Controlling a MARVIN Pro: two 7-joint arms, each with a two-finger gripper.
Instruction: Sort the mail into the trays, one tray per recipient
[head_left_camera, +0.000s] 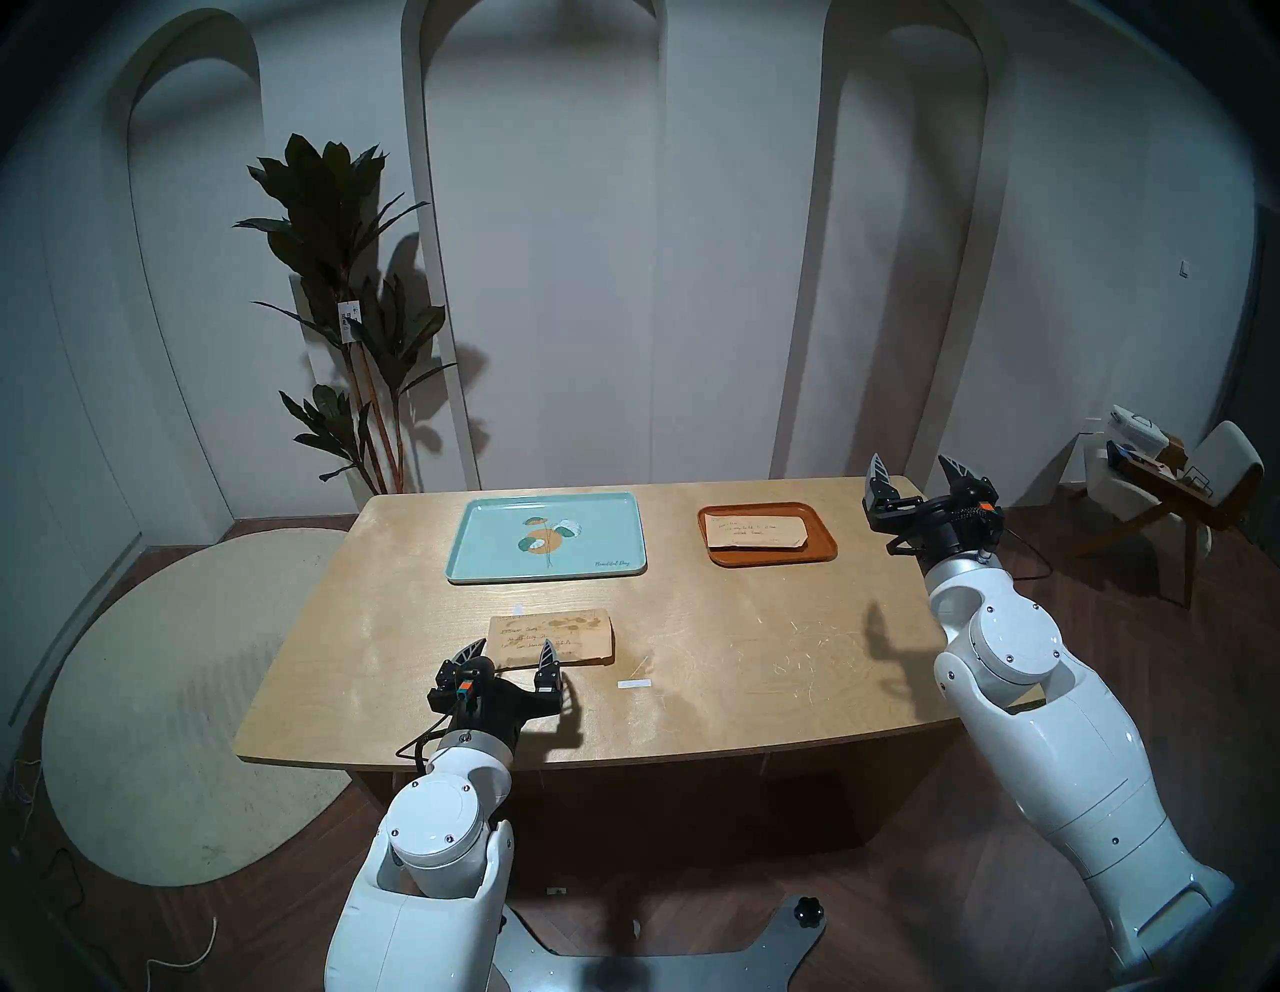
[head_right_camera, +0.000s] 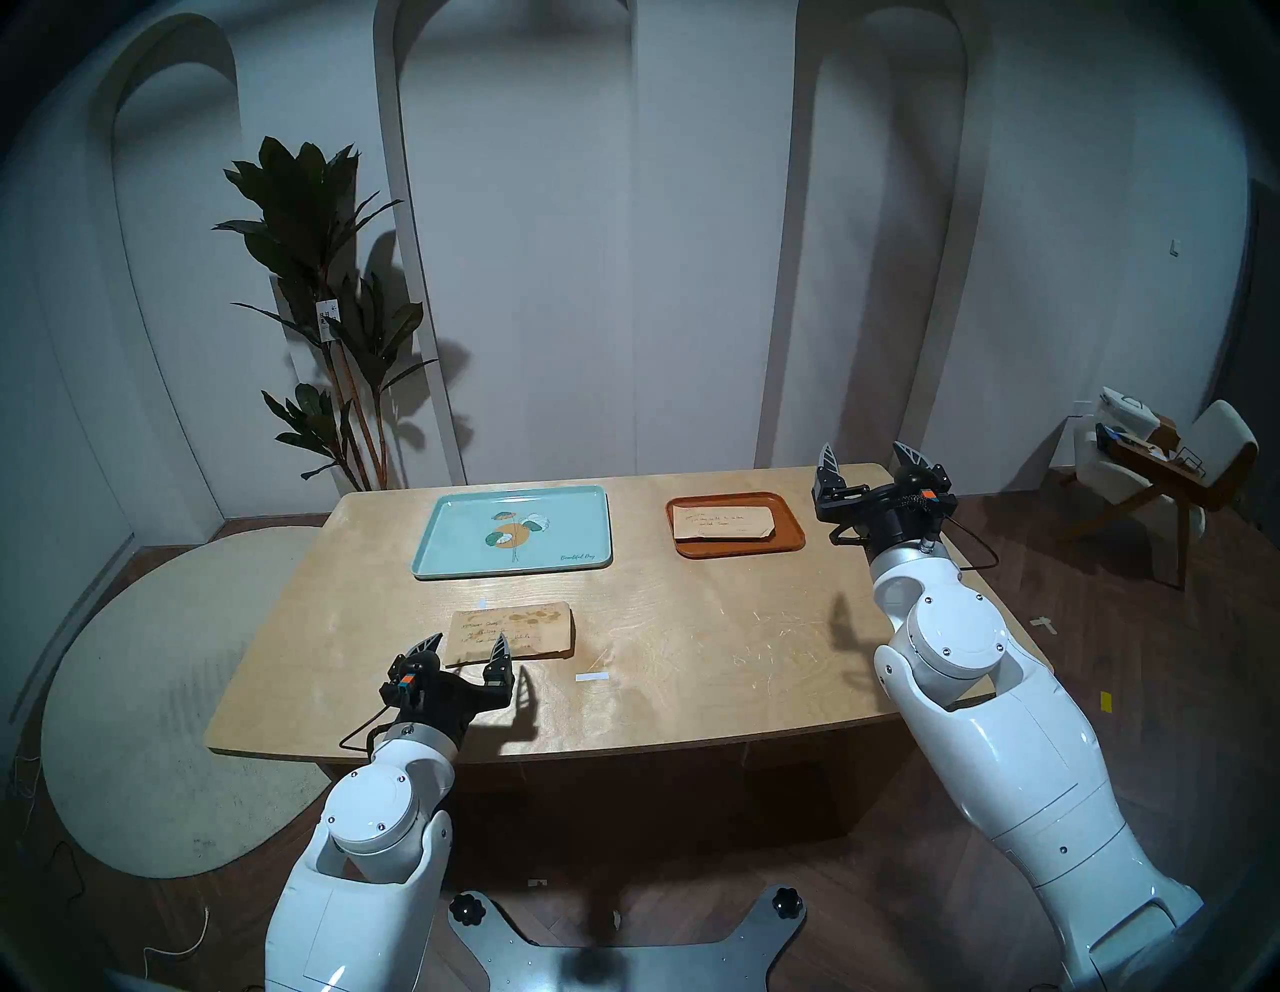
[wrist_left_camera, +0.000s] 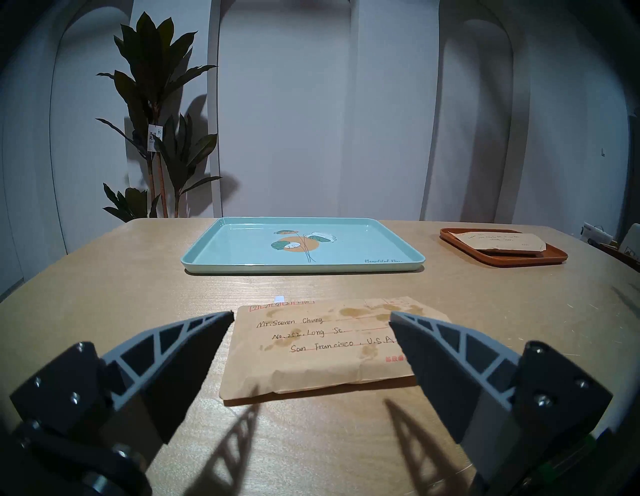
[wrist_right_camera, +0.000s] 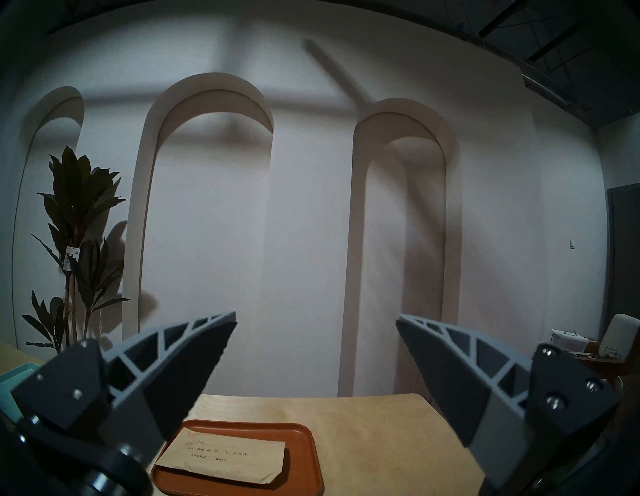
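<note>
In the left head view, the desk (head_left_camera: 692, 665) is seen carrying a mint-teal tray (head_left_camera: 485, 554) at the far left and an orange-brown tray (head_left_camera: 817, 547) at the far right. A plain envelope (head_left_camera: 756, 533) is laid inside the orange-brown tray. A blotched envelope (head_left_camera: 554, 634) is laid flat on the desk just in front of the mint-teal tray. The left pincer (head_left_camera: 514, 650) is held low just before that envelope, jaws spread apart, nothing gripped. The right pincer (head_left_camera: 918, 470) is raised beside the orange-brown tray, jaws apart and empty. A small white paper strip (head_left_camera: 635, 684) is seen right of the blotched envelope.

The right head view gives the same layout.

In the left wrist view, the blotched envelope (wrist_left_camera: 311, 350) is framed between the spread fingers (wrist_left_camera: 173, 346), apart from them; brown stains are shown along its top edge.

In the right wrist view, the plain envelope (wrist_right_camera: 225, 460) is seen lying in the orange-brown tray (wrist_right_camera: 308, 446) below the wide-set fingers (wrist_right_camera: 460, 367), which are tilted toward the wall.
</note>
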